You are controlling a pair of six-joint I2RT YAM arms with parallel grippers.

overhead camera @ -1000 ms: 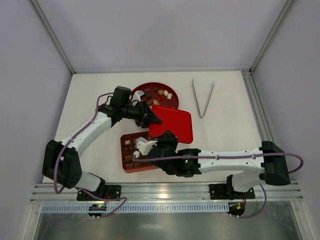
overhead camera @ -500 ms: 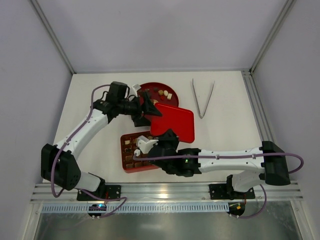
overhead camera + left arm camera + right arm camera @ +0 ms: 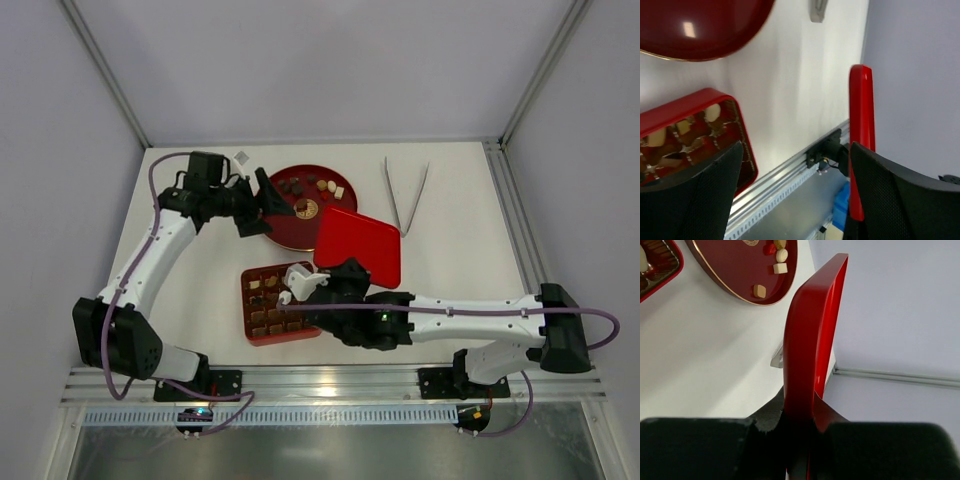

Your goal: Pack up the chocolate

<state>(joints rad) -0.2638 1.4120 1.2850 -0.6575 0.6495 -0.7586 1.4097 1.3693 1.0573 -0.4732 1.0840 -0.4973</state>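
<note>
The chocolate pieces lie in two places: several on the round red plate [image 3: 283,228], around [image 3: 322,185], and several in the square red box [image 3: 249,331], around [image 3: 262,300]. My right gripper [image 3: 340,280] is shut on the flat red lid [image 3: 358,245] and holds it tilted above the table, right of the box. In the right wrist view the lid [image 3: 810,335] stands edge-on between my fingers [image 3: 765,415]. My left gripper [image 3: 262,200] is open and empty over the plate's left edge. In the left wrist view [image 3: 796,147] it looks toward the box [image 3: 742,145] and the lid's edge [image 3: 860,125].
Metal tongs [image 3: 405,195] lie at the back right of the table. The plate [image 3: 735,280] with cream pieces [image 3: 780,268] shows in the right wrist view. The aluminium rail [image 3: 330,385] runs along the near edge. Side walls close in left and right.
My left gripper has left the lid's left corner and drawn back to the upper left. My right gripper has carried the lid a little to the right.
</note>
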